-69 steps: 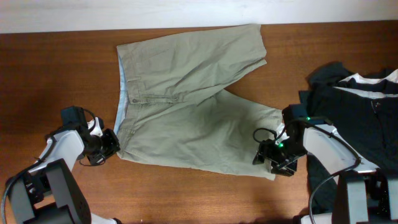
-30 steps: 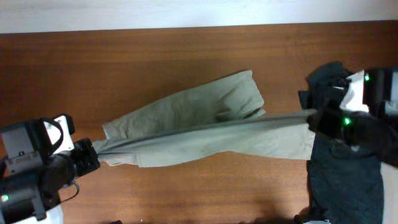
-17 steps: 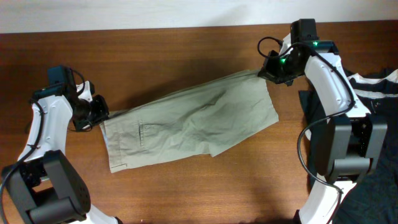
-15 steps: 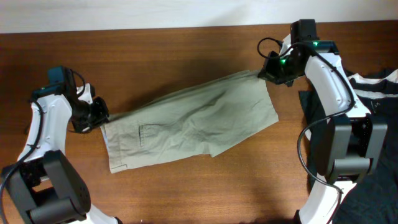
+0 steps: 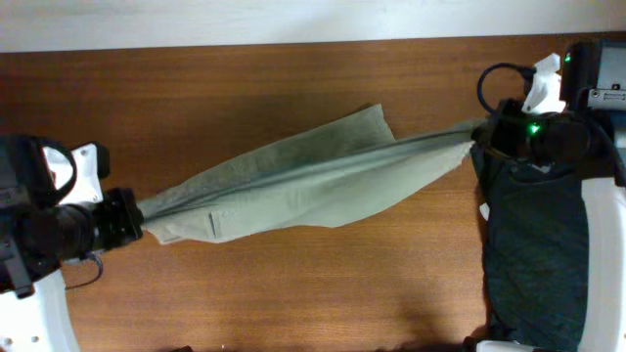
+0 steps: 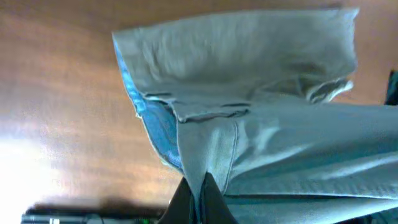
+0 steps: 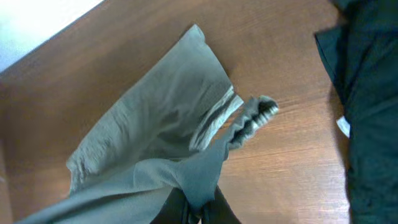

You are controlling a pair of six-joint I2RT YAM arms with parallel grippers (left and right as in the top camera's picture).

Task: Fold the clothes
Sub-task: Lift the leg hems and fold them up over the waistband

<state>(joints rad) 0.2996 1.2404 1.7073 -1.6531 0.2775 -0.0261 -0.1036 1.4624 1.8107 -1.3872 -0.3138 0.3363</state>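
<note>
My left gripper (image 5: 135, 217) at 9 o'clock and right gripper (image 5: 477, 138) at 2 o'clock each pinch closed on an end of the shorts (image 5: 293, 186), strung taut across the desk (image 5: 245, 88). I'd judge them light, limp cotton, best held by the stitched edges.

left arm (image 5: 44, 230) at left edge, fingers (image 6: 183, 210) pinched shut | right arm (image 5: 572, 117) far right (blurred overhead), fingers (image 7: 176, 211) pinched shut

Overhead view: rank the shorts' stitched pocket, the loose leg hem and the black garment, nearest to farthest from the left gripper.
1. Stitched pocket on the shorts, just beside the left gripper.
2. Loose leg hem, upper middle.
3. Black garment, far right.
</note>
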